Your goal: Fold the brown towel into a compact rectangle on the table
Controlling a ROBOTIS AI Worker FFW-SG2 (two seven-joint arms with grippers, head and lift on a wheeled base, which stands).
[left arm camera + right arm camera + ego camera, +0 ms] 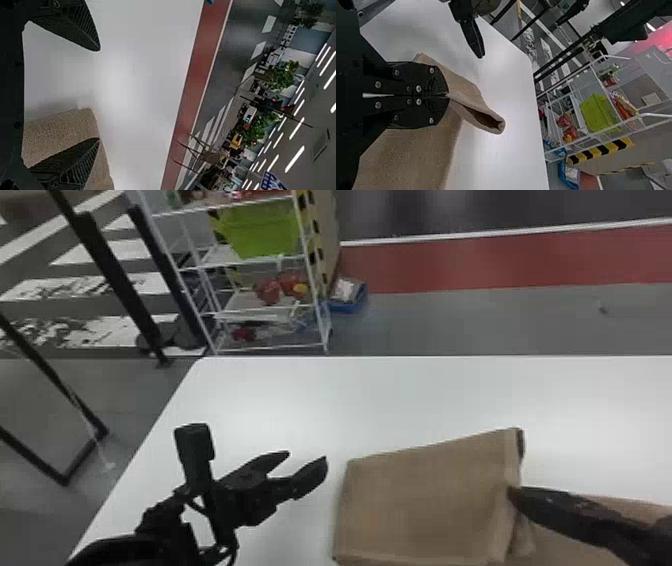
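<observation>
At the left is my left claw (pixel 306 457), with its two fingers spread wide and nothing between them. It is up over the white table (pixel 380 395), and its tips point toward the brown towel (pixel 425 500), which lies just to the right of it. The near side of the towel for that claw is the left edge of the folded part.

Next comes the folded part, and then the ridge at its right side. That ridge runs away from me, toward the far side of the table. My right claw (pixel 448 95) has hold of it there — pressed together, with a bit of the cloth pinched in its tips. The fold sticks out past the tips, with a dark gap at its end.

Farther right, the rest of the towel goes on past my right claw. So the long way of the towel goes from left to right, and the ridge cuts across it.

I think the right claw should do the next bit, as it is right at the ridge. It may need to set that edge down straight — if it tugs too hard, the layers could slide crooked.
</observation>
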